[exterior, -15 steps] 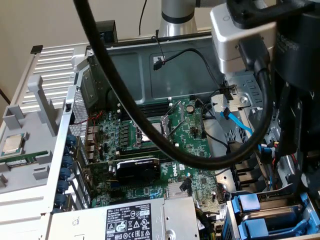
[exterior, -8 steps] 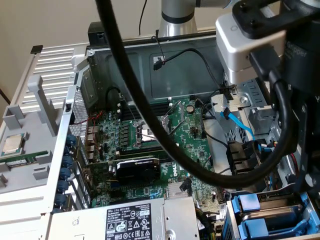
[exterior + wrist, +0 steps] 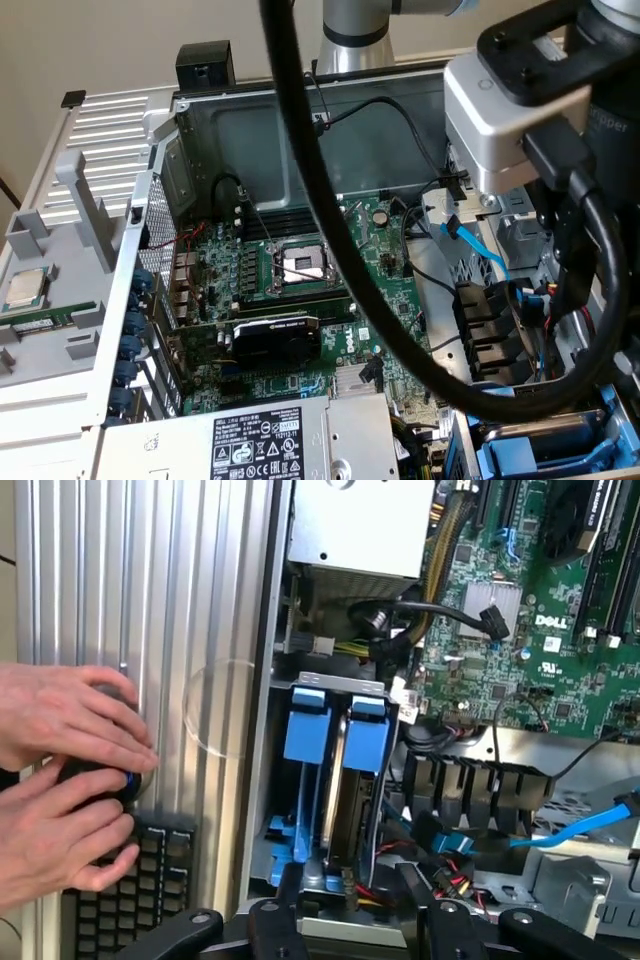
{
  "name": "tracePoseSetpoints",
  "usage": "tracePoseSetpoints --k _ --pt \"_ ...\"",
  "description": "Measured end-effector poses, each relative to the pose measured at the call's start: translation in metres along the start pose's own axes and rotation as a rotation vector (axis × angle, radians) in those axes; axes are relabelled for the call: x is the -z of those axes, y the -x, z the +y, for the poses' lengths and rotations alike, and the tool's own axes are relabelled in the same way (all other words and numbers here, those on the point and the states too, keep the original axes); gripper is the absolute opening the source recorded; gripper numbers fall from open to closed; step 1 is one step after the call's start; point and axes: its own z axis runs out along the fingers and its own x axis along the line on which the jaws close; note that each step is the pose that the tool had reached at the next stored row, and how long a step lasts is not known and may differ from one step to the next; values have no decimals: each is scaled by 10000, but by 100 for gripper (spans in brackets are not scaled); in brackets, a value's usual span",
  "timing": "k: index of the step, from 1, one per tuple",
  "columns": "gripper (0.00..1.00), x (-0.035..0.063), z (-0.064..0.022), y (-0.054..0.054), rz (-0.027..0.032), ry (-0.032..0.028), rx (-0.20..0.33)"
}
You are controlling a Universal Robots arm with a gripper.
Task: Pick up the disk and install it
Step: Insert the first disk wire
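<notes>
The disk stands on edge in the drive bay at the case's corner, a silver-grey drive in a blue carrier. A second blue carrier piece sits right beside it. My gripper hovers over the near end of that bay, its black fingers apart on either side of the carrier's end. I cannot tell whether they touch it. In the exterior view my wrist hangs over the case's right side, and the blue bay lies below it.
A person's hands rest on a black device beside a keyboard, outside the case wall. The grey power supply adjoins the bay. Loose cables and a blue SATA lead lie by it. A processor chip lies in a grey tray outside the case.
</notes>
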Motion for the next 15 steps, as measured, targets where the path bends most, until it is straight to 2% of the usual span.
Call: tracePoseSetpoints --k 5,10,13,15 --pt "49 -67 -25 -23 -75 161 308" --pt "49 -111 -64 -173 -125 294 307" --pt "49 -138 -100 -188 -239 329 307" --pt "49 -153 -126 -195 -344 331 310"
